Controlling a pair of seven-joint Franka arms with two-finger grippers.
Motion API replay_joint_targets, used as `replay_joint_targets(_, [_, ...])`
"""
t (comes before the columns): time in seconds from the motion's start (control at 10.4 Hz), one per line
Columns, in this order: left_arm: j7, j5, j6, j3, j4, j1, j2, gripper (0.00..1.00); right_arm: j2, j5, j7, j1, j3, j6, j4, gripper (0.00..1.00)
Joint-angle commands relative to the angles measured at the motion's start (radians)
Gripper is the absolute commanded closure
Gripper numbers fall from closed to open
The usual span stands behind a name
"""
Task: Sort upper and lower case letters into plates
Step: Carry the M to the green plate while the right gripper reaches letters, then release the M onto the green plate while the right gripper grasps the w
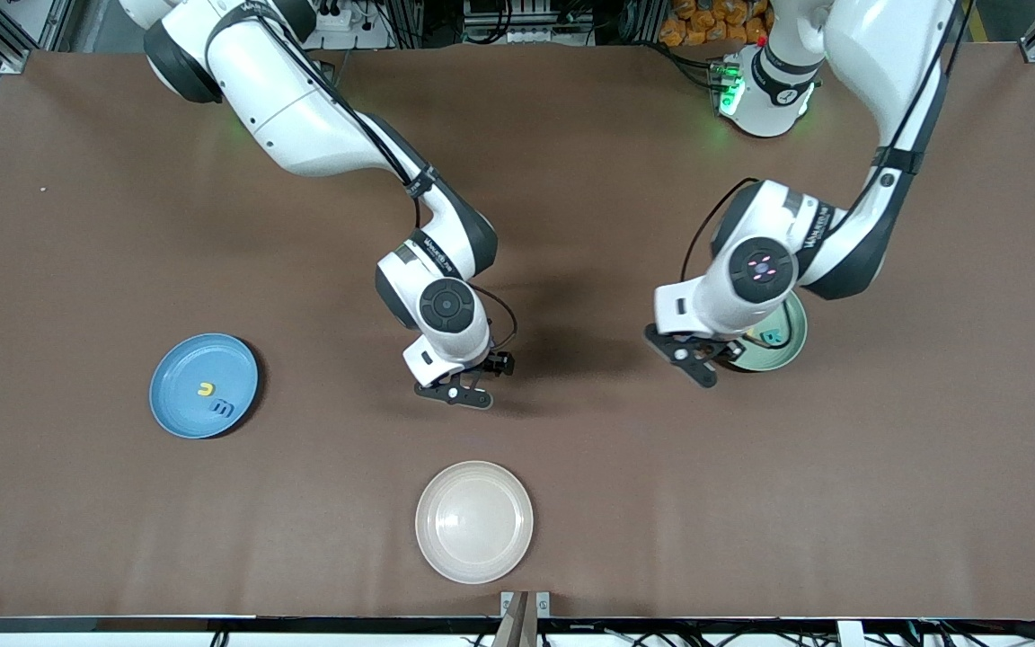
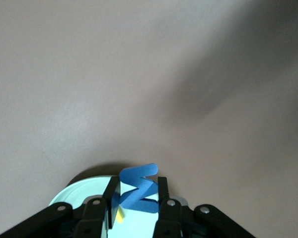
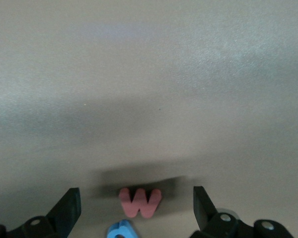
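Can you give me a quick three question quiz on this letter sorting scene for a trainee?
1. True or false: the left gripper is shut on a blue letter over the mint green plate.
2. Which letter lies on the table between the open right gripper fingers? A) red W B) yellow U
3. How many letters lie in the sky blue plate?

Key: 1 true; 2 A; 3 two.

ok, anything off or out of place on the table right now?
Nothing stands out. The blue plate holds a yellow letter and a blue letter, both lying flat. The left end effector grips a blue letter over the mint plate. The right end effector is open over a red w. The cream plate sits unused.
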Motion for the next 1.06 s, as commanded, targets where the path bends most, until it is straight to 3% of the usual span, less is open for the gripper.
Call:
replay_joint_targets(0.0, [0.104, -0.023, 0.149, 0.048, -0.181, 0.017, -0.067, 0.99, -0.013, 0.024, -0.034, -0.021, 0.015, 0.012, -0.038, 0.0])
replay_joint_targets(0.29, [0.109, -0.07, 0.214, 0.083, -0.283, 0.049, -0.066, 0.99, -0.039, 0.044, 0.014, -0.021, 0.021, 0.098, -0.122, 0.0])
replay_joint_targets(0.48, [0.108, -0.107, 0.214, 0.088, -0.315, 0.056, -0.081, 0.93, -0.042, 0.044, 0.049, -0.021, 0.027, 0.098, -0.123, 0.0])
replay_joint_targets(0.58, [0.108, -0.152, 0.214, 0.088, -0.315, 0.054, -0.08, 0.8, -0.046, 0.044, 0.051, -0.021, 0.027, 0.098, -0.126, 0.0])
replay_joint_targets(0.67, [0.099, -0.17, 0.214, 0.088, -0.315, 0.048, -0.08, 0.01, -0.05, 0.044, 0.049, -0.023, 0.027, 0.094, -0.127, 0.0])
replay_joint_targets(0.77, [0.098, -0.193, 0.214, 0.088, -0.318, 0.05, -0.08, 0.0, -0.056, 0.044, 0.049, -0.026, 0.027, 0.09, -0.13, 0.05])
replay_joint_targets(0.86, [0.098, -0.216, 0.214, 0.088, -0.318, 0.048, -0.078, 0.0, -0.063, 0.046, 0.051, -0.026, 0.027, 0.089, -0.13, 0.74])
replay_joint_targets(0.96, [0.097, -0.245, 0.214, 0.088, -0.317, 0.045, -0.075, 0.0, -0.069, 0.046, 0.049, -0.032, 0.029, 0.089, -0.136, 1.0])
